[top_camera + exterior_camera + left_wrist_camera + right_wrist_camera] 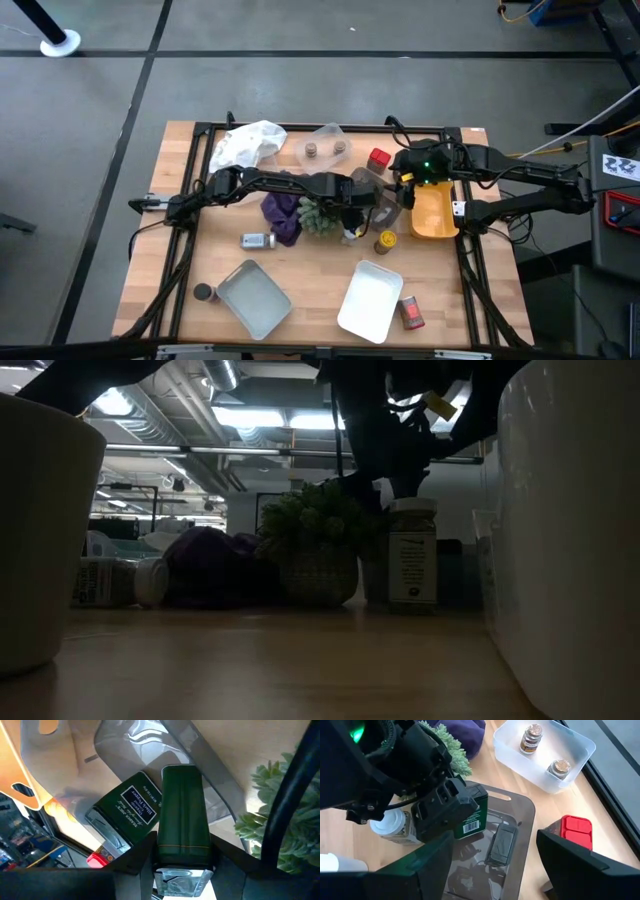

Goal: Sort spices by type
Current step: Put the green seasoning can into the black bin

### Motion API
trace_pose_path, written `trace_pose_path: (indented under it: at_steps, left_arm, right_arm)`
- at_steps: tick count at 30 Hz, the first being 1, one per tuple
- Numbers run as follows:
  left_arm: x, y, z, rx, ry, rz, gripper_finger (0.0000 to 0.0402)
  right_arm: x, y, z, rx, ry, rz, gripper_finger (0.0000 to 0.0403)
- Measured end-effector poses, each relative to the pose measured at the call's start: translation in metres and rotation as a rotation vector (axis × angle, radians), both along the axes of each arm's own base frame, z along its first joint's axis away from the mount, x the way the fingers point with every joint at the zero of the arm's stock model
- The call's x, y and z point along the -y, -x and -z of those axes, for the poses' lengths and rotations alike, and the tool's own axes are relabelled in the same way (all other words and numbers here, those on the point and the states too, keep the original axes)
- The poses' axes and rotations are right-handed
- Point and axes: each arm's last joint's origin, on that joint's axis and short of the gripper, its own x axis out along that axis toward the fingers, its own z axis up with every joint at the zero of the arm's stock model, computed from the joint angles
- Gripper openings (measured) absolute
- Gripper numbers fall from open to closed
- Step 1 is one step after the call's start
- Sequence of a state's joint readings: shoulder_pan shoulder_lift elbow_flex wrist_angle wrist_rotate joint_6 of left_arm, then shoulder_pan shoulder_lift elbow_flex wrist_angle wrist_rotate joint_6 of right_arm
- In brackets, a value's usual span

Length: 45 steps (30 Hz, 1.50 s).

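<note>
Read off the high view with twelve o'clock at the table's far edge, the left gripper (362, 196) was found just right of centre. It was clamped on a dark green tin (182, 810), which filled the gap between its fingers (226, 862). Whether that hold was firm or slackening could not be judged.

The held tin's long axis was carried in line with the fingers, nose forward. It was poised directly over the smoky tray (521, 802), just beside a second green tin (127, 812) lying flat inside and angled across it. So the drop spot was straight below, not off to any side, and a plain lowering beside the resting tin was judged to be all that was called for. Crowding that neighbour was judged the risk.

The right gripper (495, 870) was hung with its fingers spread wide and nothing between them. It was close at three o'clock of the tray, by the yellow bin (437, 222).

At twelve o'clock a clear tub (585, 745) was seen with two brown-capped jars (532, 737) in it. A red tin (379, 159) was parked at one o'clock of the tray, outside any container. Two white trays (268, 318) were noted at six o'clock, with nothing seen in them. A white-capped jar (258, 240) lay loose at eight o'clock.
</note>
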State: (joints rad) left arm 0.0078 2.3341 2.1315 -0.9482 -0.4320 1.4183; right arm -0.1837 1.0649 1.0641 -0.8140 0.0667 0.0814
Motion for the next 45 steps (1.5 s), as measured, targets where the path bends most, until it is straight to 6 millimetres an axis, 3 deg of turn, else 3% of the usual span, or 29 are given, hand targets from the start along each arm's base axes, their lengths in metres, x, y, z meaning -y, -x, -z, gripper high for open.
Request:
trace_pose_path:
  at_steps: [45]
  left_arm:
    - [0.0016,-0.0065,-0.0019,0.087,0.085,0.004,0.0141]
  right_arm:
    - [-0.0026,0.0013,0.0017,-0.015,-0.062,-0.054,0.0285]
